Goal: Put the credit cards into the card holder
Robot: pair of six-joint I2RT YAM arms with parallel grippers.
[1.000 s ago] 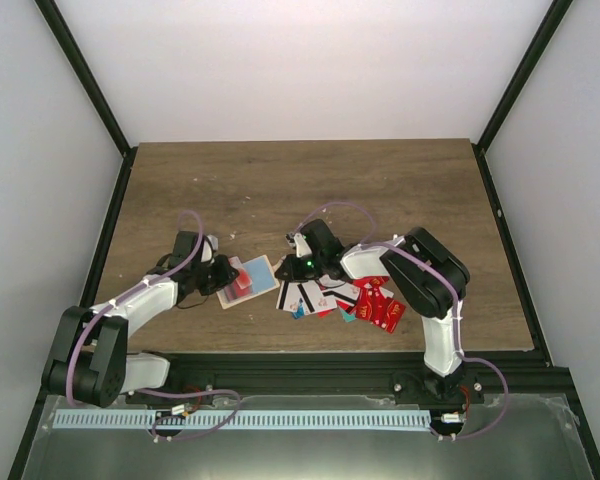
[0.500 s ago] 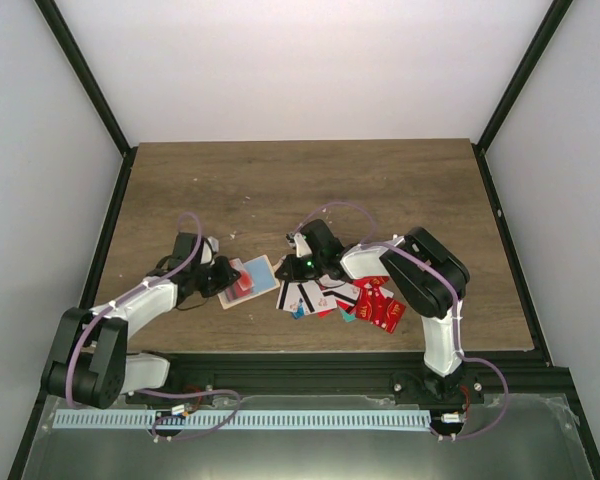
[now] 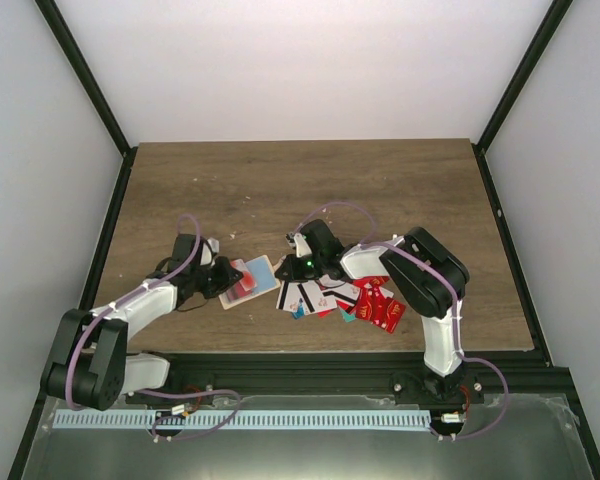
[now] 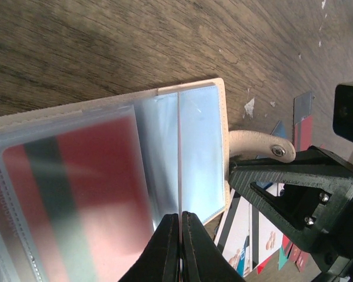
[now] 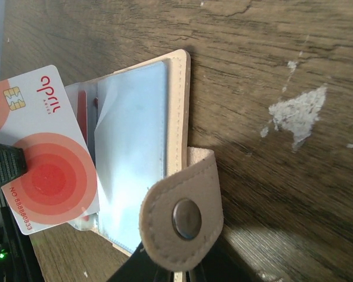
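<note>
The beige card holder (image 3: 263, 272) lies open on the table with its clear sleeves up, also in the left wrist view (image 4: 222, 117) and the right wrist view (image 5: 177, 106). My left gripper (image 3: 225, 279) (image 4: 180, 215) is shut on a credit card, seen edge-on (image 4: 179, 153) over the sleeves. In the right wrist view it is white with red circles (image 5: 47, 158). A red card (image 4: 88, 182) sits inside a sleeve. My right gripper (image 3: 286, 268) (image 5: 182, 275) is shut on the holder's snap tab (image 5: 182, 217). The heap of credit cards (image 3: 352, 298) lies just right of the holder.
The heap's nearest white and black-striped cards (image 4: 247, 235) lie close under the right gripper's body (image 4: 294, 194). Bare wooden table (image 3: 310, 185) stretches behind both arms. Black frame rails (image 3: 500, 240) run along the table's sides.
</note>
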